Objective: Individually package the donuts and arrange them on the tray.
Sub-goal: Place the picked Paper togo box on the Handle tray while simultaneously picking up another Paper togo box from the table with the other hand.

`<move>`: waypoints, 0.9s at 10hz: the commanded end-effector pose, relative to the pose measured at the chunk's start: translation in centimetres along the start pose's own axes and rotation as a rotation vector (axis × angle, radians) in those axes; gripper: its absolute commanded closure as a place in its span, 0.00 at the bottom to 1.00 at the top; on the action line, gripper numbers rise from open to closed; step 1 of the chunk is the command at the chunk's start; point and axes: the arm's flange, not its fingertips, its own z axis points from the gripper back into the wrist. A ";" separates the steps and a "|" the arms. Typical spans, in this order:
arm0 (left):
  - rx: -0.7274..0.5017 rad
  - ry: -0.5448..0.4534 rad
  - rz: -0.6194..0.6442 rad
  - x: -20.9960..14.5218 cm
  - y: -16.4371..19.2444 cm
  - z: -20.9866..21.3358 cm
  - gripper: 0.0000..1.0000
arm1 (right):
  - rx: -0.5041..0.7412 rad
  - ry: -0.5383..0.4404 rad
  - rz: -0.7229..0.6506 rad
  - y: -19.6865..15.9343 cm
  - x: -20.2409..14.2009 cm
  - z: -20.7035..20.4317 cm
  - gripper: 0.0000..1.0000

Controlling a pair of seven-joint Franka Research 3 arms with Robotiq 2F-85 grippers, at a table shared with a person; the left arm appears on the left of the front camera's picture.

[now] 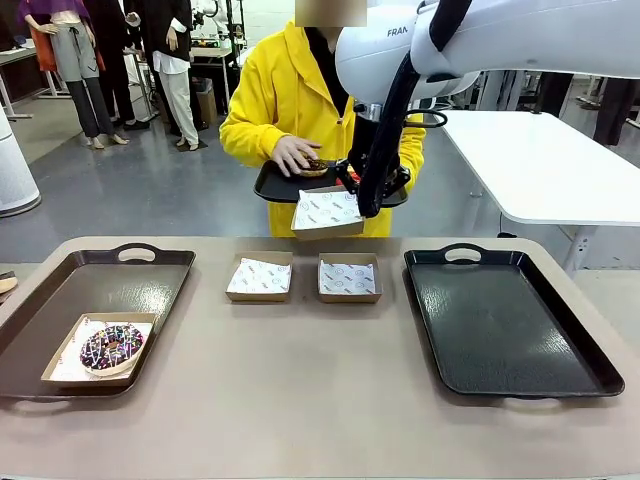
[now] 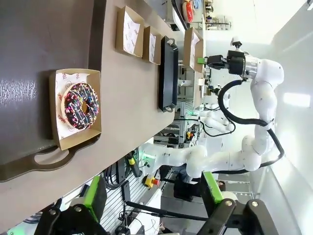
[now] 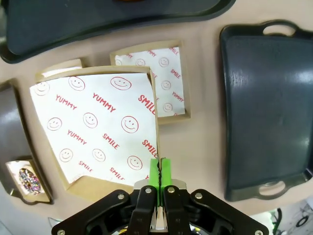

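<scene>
The tabletop carries two dark trays, the left tray and the right tray. Past its far edge a person holds a third tray. Two paper-lined boxes sit side by side between the tabletop trays. The sprinkled donut lies boxed on the left tray. Another donut rests on the held tray under the person's hand. My right pincer is clamped on the rim of a lined box (lifted, up by the held tray). My left pincer is spread wide, holding nothing.

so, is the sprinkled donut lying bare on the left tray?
No, the sprinkled donut sits inside a paper-lined cardboard box, and that box rests on the left tray.
</scene>
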 end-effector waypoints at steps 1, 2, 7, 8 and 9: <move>-0.009 -0.001 -0.003 0.0 -0.1 0.1 0.00 | 0.018 0.000 -0.008 0.0 0.0 0.4 1.00; -0.009 -0.001 -0.003 0.0 -0.1 0.1 0.00 | 0.018 0.000 -0.008 0.0 0.0 0.4 1.00; -0.009 -0.001 -0.003 0.0 -0.1 0.1 0.00 | 0.018 0.000 -0.008 0.0 0.0 0.4 1.00; -0.009 -0.001 -0.003 0.0 -0.1 0.1 0.00 | 0.018 0.000 -0.008 0.0 0.0 0.4 1.00; -0.009 -0.001 -0.003 0.0 -0.1 0.1 0.00 | 0.018 0.000 -0.008 0.0 0.0 0.4 1.00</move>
